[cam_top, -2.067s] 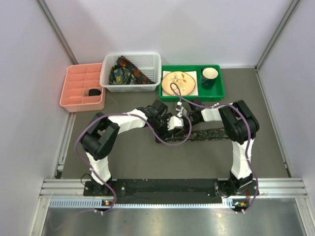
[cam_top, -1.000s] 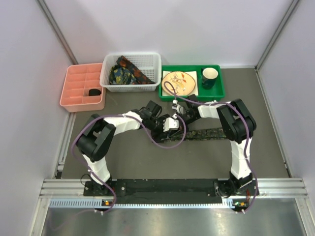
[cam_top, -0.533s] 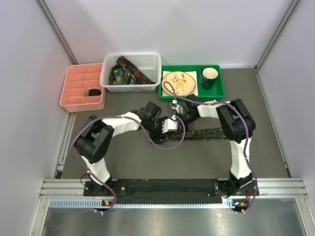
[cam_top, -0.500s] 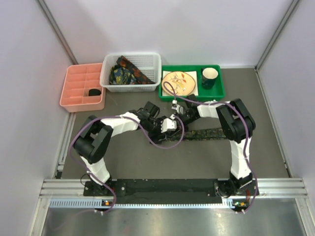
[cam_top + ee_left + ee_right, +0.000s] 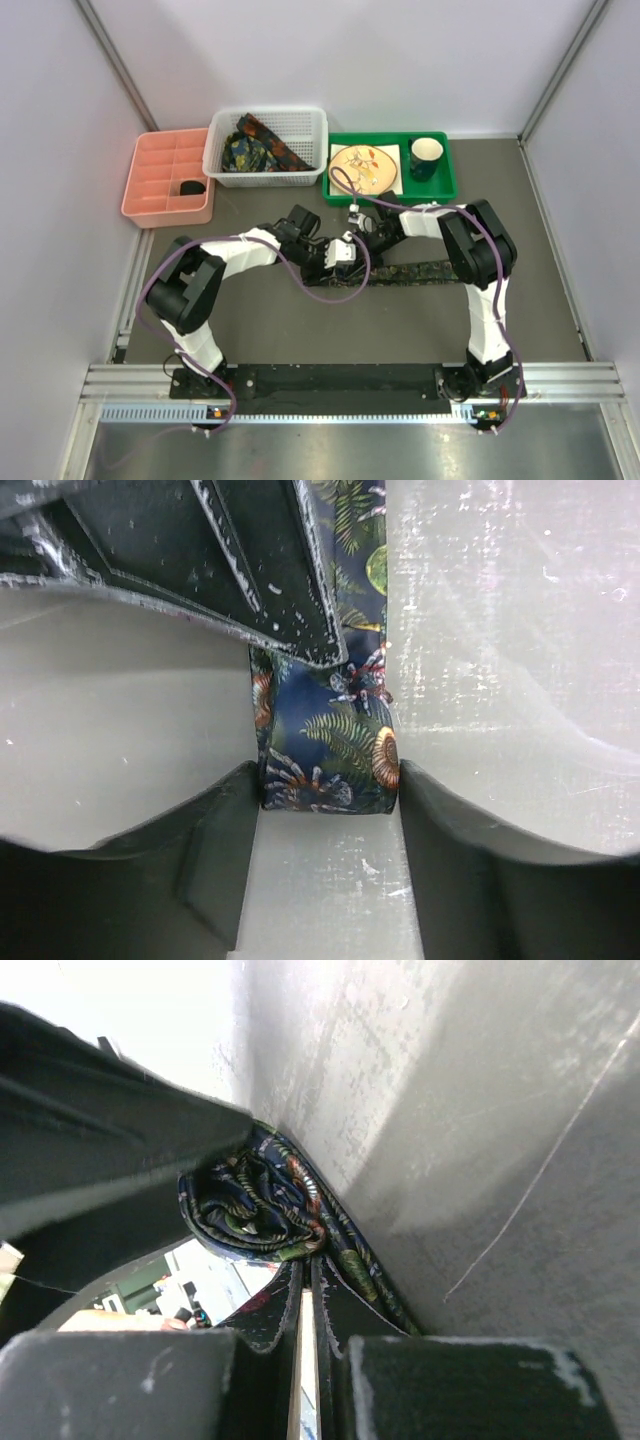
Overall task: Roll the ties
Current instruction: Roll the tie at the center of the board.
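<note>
Grey table (image 5: 280,330): left gripper (image 5: 326,785) clamps the rolled tie (image 5: 330,735), right gripper (image 5: 306,1272) pinches it.

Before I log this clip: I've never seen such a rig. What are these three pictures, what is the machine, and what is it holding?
Two robot arms are bolted at the near edge of a table. One picture looks down from above; the other two come from a camera on each wrist. The left tool clamps a partly rolled patterned tie; the right tool, fully closed, pinches the roll's end. The unrolled length lies flat to the right. Behind sit a basket of other ties, a pink tray, and a green tray with plate and mug.
</note>
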